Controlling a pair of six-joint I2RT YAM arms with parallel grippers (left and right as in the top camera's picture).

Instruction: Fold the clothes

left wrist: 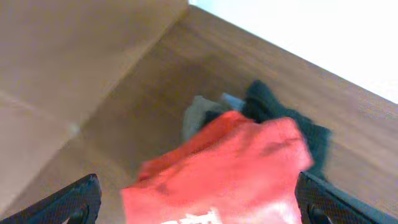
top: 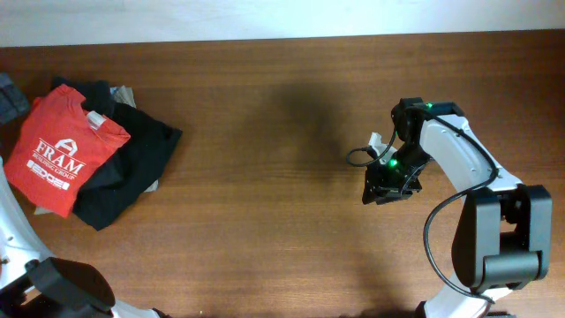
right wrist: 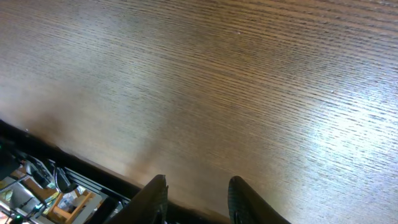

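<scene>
The clothes, a red-orange T-shirt (top: pixel 66 150) with white lettering, lie folded at the table's far left on top of a black garment (top: pixel 141 155). In the left wrist view the T-shirt (left wrist: pixel 230 168) is blurred and fills the space below my left gripper (left wrist: pixel 200 208). That gripper is open, its fingers (left wrist: pixel 78 200) spread wide at the frame's bottom corners and holding nothing. It does not show in the overhead view. My right gripper (top: pixel 387 187) hangs over bare wood at the right. It is open with nothing between its fingers (right wrist: pixel 158 193).
A beige cloth (left wrist: pixel 198 115) peeks out behind the shirt beside the black garment (left wrist: pixel 280 112). A dark grey part of my left arm shows at the left edge. The table's front edge (right wrist: pixel 74 168) runs well clear of the right gripper.
</scene>
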